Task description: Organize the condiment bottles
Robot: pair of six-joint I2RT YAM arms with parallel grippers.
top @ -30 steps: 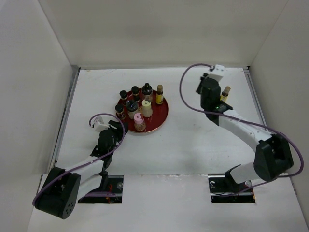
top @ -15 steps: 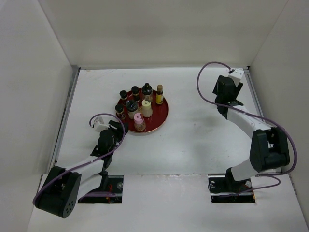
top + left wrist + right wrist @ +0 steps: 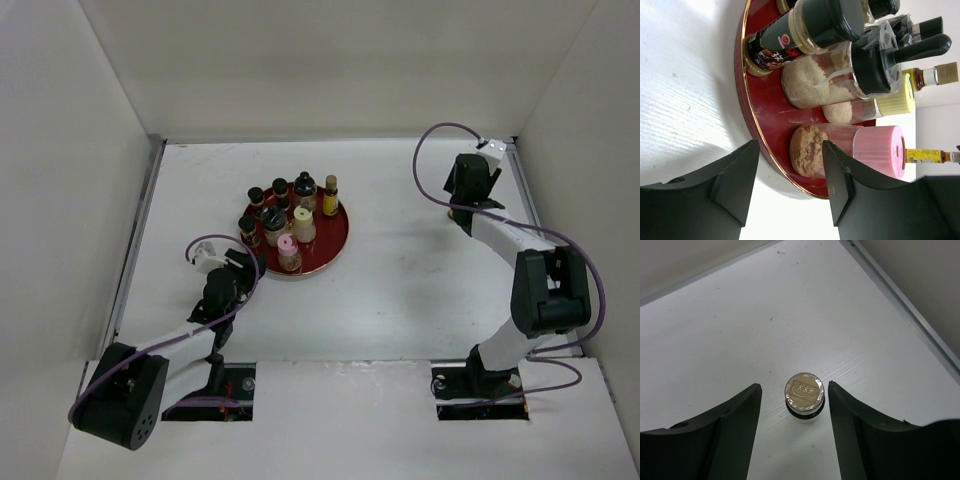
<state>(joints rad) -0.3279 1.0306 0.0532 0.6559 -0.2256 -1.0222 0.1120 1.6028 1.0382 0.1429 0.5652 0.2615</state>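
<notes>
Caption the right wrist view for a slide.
Open right gripper framing a gold-capped bottle upright on the white table.

my left arm (image 3: 170,338) and right arm (image 3: 500,232) are white links with chunky black joints, a purple cable (image 3: 432,130) looping along each. my gripper fingers (image 3: 735,185) are matte black, broad wedges.

L gripper (image 3: 788,150) low, jaws apart; R gripper (image 3: 794,386) extended far fwd, jaws apart.
</notes>
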